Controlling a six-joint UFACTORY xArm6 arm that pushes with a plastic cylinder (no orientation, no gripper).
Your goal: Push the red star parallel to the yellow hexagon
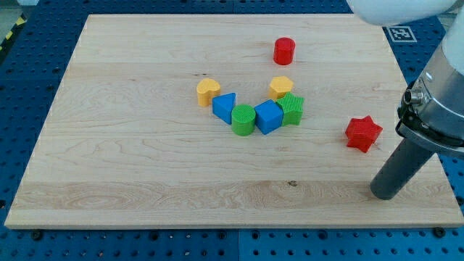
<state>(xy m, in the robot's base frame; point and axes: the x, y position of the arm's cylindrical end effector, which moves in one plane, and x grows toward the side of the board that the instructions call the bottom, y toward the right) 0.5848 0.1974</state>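
The red star [362, 133] lies on the wooden board at the view's right. The yellow hexagon [280, 87] sits near the board's middle, up and to the left of the star, touching the green star [291, 109]. My tip [385, 193] rests on the board below and a little to the right of the red star, apart from it.
A cluster sits mid-board: a yellow heart [207, 91], a blue triangle [225, 107], a green cylinder [243, 119] and a blue cube [268, 116]. A red cylinder [284, 51] stands alone near the top. The board's right edge [428, 130] is close to the red star.
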